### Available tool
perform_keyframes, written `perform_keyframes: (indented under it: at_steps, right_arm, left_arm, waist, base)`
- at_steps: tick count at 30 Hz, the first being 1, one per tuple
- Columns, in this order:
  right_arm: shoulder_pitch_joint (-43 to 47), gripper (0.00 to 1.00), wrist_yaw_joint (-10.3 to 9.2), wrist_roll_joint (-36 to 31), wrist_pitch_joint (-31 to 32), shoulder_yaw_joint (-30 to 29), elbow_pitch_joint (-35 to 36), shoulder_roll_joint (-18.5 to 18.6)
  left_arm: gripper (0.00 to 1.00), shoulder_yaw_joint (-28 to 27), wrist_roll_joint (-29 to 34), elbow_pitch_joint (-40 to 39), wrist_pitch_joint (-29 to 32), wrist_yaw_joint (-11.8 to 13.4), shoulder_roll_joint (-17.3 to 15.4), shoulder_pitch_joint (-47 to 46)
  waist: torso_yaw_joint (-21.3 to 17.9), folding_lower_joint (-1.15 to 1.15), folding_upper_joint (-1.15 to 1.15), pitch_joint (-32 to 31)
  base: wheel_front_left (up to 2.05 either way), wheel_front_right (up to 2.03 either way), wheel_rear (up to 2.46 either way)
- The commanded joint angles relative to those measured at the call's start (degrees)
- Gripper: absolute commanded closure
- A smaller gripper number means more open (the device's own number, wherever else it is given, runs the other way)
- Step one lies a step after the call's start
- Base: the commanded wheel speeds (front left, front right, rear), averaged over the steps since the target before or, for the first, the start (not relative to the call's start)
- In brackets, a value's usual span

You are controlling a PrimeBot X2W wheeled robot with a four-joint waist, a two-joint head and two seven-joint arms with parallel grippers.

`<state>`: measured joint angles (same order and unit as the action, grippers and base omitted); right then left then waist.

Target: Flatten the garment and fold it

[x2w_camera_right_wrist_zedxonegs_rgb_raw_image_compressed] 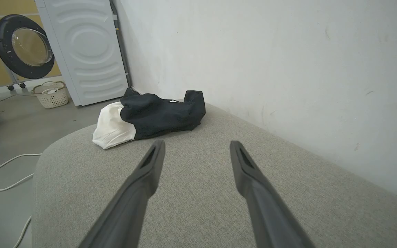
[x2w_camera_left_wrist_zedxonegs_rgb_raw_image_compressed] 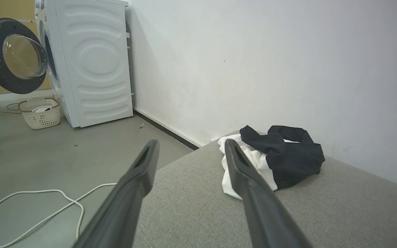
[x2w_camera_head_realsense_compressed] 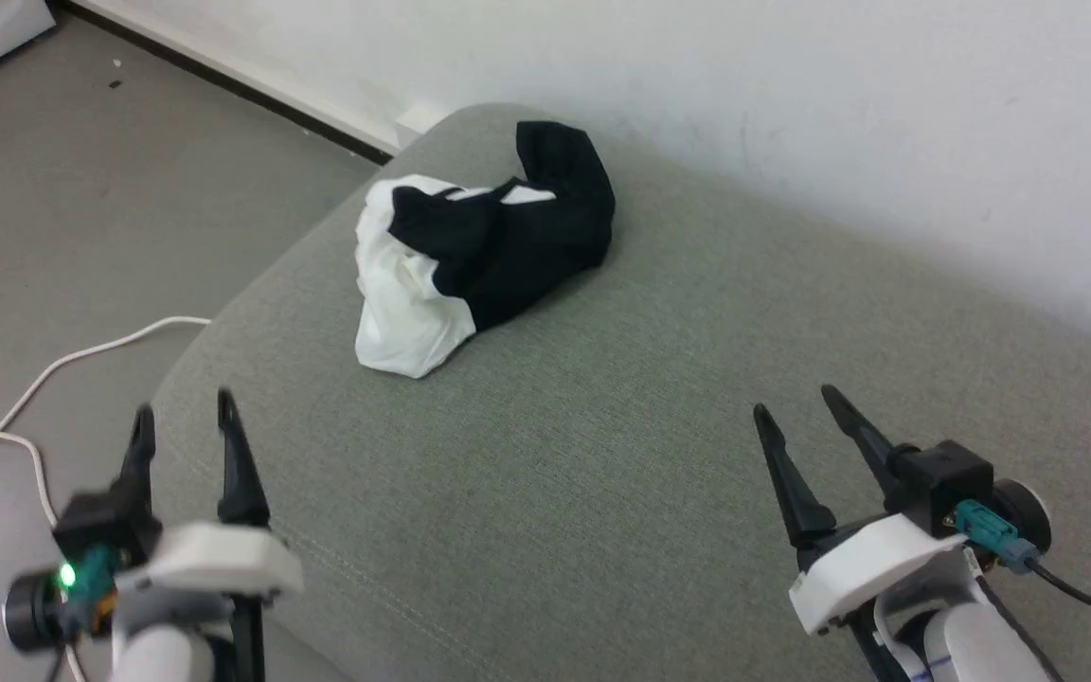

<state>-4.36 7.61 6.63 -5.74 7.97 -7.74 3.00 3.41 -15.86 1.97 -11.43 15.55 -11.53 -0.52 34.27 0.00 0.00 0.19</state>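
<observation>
The garment [x2w_camera_head_realsense_compressed: 470, 251] lies crumpled in a heap at the far left end of a grey-green cushion [x2w_camera_head_realsense_compressed: 602, 455], black cloth bunched on top of white. It also appears in the left wrist view as the garment [x2w_camera_left_wrist_zedxonegs_rgb_raw_image_compressed: 277, 158] and in the right wrist view as the garment [x2w_camera_right_wrist_zedxonegs_rgb_raw_image_compressed: 150, 115]. My left gripper [x2w_camera_head_realsense_compressed: 184, 417] hovers open at the cushion's near left corner, well short of the heap. My right gripper [x2w_camera_head_realsense_compressed: 796, 403] stands open over the cushion's near right part, nothing between its fingers.
A white cable [x2w_camera_head_realsense_compressed: 53, 379] snakes across the grey floor left of the cushion. A white wall [x2w_camera_head_realsense_compressed: 792, 114] runs close behind the cushion. A washing machine [x2w_camera_left_wrist_zedxonegs_rgb_raw_image_compressed: 88, 62] with its door open and a small white basket [x2w_camera_left_wrist_zedxonegs_rgb_raw_image_compressed: 41, 113] stand farther off.
</observation>
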Motion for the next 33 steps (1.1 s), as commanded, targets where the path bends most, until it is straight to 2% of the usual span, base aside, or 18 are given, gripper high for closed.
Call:
perform_keyframes:
  at_steps: [1, 7, 11, 17, 23, 33]
  right_arm:
    - [-1.3, 0.0, -0.12, -0.7, 0.3, -0.1, 0.7, -0.1]
    - [-3.7, 0.0, -0.12, -3.6, 2.6, -0.1, 3.7, -0.1]
    - [-6.3, 0.0, -0.12, -6.0, 4.0, 0.0, 6.0, -0.1]
    - [-10.5, 0.0, -0.12, -8.6, 5.2, -0.3, 9.6, -0.1]
    - [-12.5, 0.0, -0.12, -9.4, 5.1, -1.1, 11.3, 0.0]
    - [-14.4, 0.0, -0.12, -9.3, 3.9, -0.8, 11.7, 0.1]
  left_arm:
    - [0.0, -0.2, -0.8, 0.4, 0.6, -1.0, -0.7, -3.3]
    - [0.0, -1.5, -5.5, 6.0, 5.2, -5.4, -2.6, -17.6]
    - [0.0, -3.0, -9.1, 11.0, 9.5, -8.4, -5.0, -27.4]
    - [0.0, -6.2, -14.7, 17.4, 19.1, -10.7, -9.8, -38.7]
    - [0.0, -9.2, -18.5, 23.2, 26.6, -10.8, -14.1, -44.1]
    - [0.0, -12.6, -25.0, 34.1, 37.4, -8.4, -14.7, -46.4]
  waist:
    - [-1.8, 0.0, 0.0, 3.2]
    - [-6.6, 0.0, 0.0, 11.8]
    - [-10.8, 0.0, 0.0, 18.8]
    - [-16.9, 0.0, 0.0, 29.2]
    - [-21.3, 0.0, 0.0, 36.3]
    - [-24.4, 0.0, 0.0, 40.3]
  base:
    - [0.0, 0.0, 0.0]
    - [0.0, 0.0, 0.0]
    - [0.0, 0.0, 0.0]
    - [0.0, 0.0, 0.0]
    - [0.0, 0.0, 0.0]
    - [0.0, 0.0, 0.0]
